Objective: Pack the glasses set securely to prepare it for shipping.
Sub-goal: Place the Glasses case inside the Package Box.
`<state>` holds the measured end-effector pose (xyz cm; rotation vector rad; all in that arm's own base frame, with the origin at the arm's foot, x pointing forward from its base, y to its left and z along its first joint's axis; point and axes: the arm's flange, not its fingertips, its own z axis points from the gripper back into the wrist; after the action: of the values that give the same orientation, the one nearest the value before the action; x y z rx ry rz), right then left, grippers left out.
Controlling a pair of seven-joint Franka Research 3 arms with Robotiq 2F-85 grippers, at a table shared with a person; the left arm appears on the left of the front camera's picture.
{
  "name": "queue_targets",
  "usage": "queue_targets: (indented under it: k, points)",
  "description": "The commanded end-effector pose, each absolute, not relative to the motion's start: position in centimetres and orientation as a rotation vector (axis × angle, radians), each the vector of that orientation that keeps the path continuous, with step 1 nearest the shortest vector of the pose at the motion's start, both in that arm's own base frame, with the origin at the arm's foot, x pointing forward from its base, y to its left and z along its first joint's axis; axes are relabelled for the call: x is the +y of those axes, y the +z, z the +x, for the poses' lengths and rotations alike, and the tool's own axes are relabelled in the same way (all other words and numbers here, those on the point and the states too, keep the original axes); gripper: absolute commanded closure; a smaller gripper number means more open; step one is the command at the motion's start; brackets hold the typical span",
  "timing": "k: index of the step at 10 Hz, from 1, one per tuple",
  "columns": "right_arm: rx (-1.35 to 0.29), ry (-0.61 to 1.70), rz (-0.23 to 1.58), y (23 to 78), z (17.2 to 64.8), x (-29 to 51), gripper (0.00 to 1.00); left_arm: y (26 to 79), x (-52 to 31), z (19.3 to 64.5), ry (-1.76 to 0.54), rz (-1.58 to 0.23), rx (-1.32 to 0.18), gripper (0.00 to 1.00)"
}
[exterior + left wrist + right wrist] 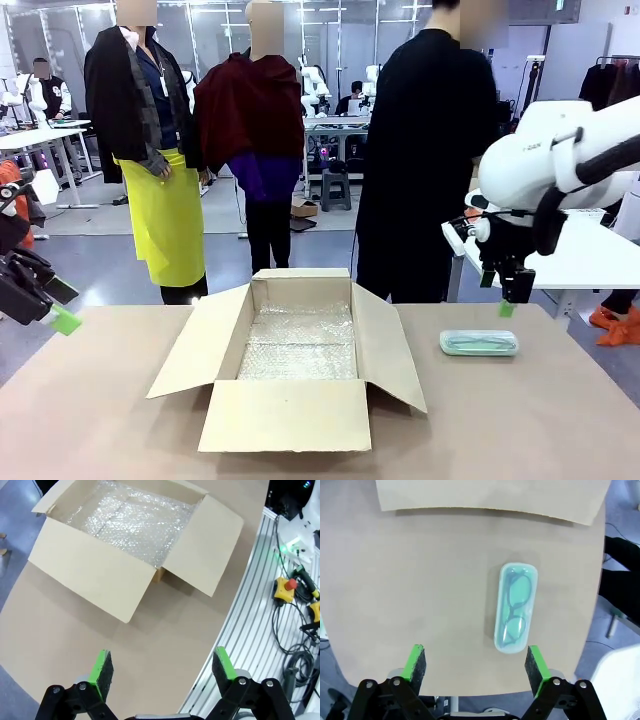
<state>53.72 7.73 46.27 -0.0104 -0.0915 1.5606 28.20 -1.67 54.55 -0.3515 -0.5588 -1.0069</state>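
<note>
A mint green glasses case [479,343] lies flat on the table to the right of the open cardboard box [290,345]. Through its clear lid [515,608] a pair of glasses shows. My right gripper [511,300] hangs open above the case, a little to the near side of it, with nothing between its fingers [535,667]. My left gripper [162,667] is open and empty at the table's left edge, its green pad [66,320] showing in the front view. Bubble wrap [135,522] lines the bottom of the box. The pink case is out of view.
The box flaps [390,345] are folded outward on all sides. A person in black [425,150] stands at the far side of the table. Cables and a yellow stop button [284,589] lie beyond the table's near edge.
</note>
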Motion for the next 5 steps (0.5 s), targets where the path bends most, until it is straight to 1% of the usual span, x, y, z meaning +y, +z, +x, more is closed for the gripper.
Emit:
queue_targets:
  k: [1, 2, 5]
  points:
    - [-0.047, 1.564, 0.013, 44.7, 57.1, 7.8, 0.00, 54.6, -1.6, 28.2, -1.020, -0.368, -0.564, 0.00]
    - [-0.040, 1.554, -0.020, 43.3, 57.6, 7.9, 0.00, 54.6, -1.6, 28.2, -1.020, -0.368, -0.564, 0.00]
    - [-0.063, 1.570, -0.037, 40.1, 58.6, 7.3, 0.00, 54.6, -1.6, 28.2, -1.020, -0.368, -0.564, 0.00]
